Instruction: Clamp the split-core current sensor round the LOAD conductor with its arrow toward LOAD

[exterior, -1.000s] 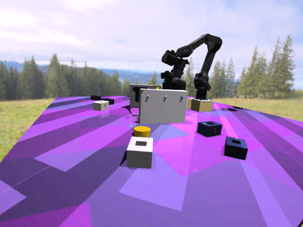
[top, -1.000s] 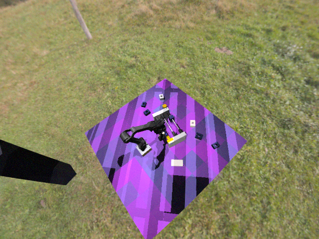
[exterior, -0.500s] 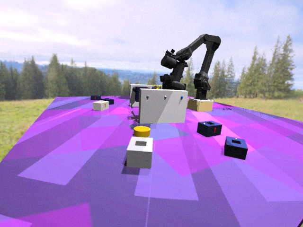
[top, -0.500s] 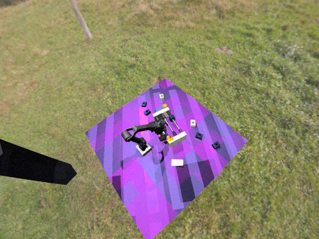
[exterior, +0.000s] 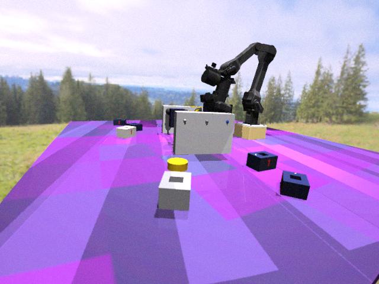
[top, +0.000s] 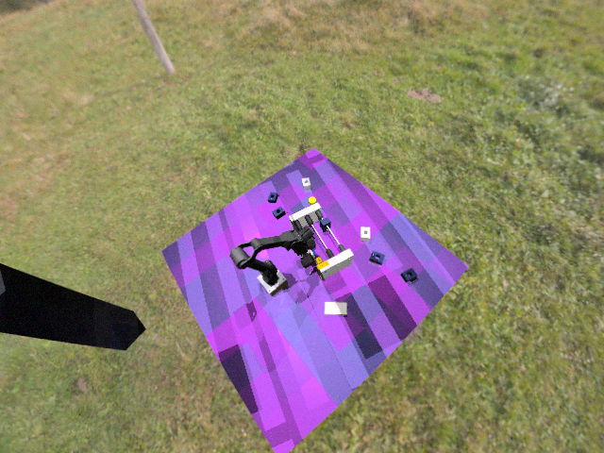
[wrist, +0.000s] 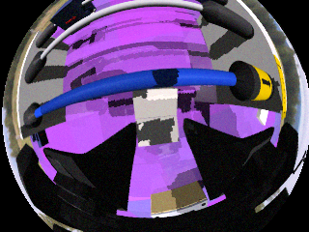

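One gripper point(top: 310, 263) point(wrist: 160, 126), about half open, has its two fingers either side of one pale block, apparently the sensor point(wrist: 155, 103), at the blue cable point(wrist: 111, 84); whether it grips the block cannot be told. Three cables, one blue and two pale, span two white panels point(top: 336, 263) point(exterior: 203, 134). One dark block point(top: 325, 224) sits on an outer pale cable. On the worktop point(top: 302, 370) point(exterior: 137, 238) lie four dark blocks, two white blocks, one yellow disc point(top: 311, 200) point(exterior: 177, 164) and one white plate point(top: 335, 308).
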`<state>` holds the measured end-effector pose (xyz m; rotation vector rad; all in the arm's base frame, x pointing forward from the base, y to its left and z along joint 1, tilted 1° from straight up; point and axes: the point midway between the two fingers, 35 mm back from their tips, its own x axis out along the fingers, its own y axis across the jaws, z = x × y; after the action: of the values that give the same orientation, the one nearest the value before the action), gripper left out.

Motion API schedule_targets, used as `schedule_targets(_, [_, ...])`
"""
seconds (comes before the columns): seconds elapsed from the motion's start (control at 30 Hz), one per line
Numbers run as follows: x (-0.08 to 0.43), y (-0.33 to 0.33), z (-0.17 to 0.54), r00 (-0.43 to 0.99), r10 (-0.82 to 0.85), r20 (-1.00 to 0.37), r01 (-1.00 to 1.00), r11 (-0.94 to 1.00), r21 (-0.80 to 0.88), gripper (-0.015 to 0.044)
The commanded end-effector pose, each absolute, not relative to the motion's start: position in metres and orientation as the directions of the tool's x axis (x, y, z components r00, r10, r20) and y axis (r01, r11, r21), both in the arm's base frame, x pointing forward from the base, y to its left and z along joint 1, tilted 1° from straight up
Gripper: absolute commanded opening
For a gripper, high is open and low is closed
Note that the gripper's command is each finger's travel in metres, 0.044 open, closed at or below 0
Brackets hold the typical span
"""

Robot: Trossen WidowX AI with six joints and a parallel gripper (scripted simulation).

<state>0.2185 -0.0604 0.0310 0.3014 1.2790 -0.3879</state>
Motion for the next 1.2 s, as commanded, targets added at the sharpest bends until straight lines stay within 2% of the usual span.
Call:
schedule_targets(0.0, [0.218,-0.061,0.031,0.238,-0.114,-0.965,0.442,0.897,0.003,0.0188])
schedule_targets(0.2, [0.218,-0.061,0.031,0.238,-0.114,-0.965,0.442,0.897,0.003,0.0148])
schedule_targets(0.4, [0.216,-0.060,0.033,0.235,-0.116,-0.965,0.440,0.898,-0.001,0.0000])
schedule_targets(0.9, [0.175,-0.042,0.033,0.232,-0.115,-0.966,0.440,0.898,-0.001,0.0000])
schedule_targets(1.17, [0.173,-0.041,0.032,0.232,-0.115,-0.966,0.440,0.898,-0.001,0.0000])
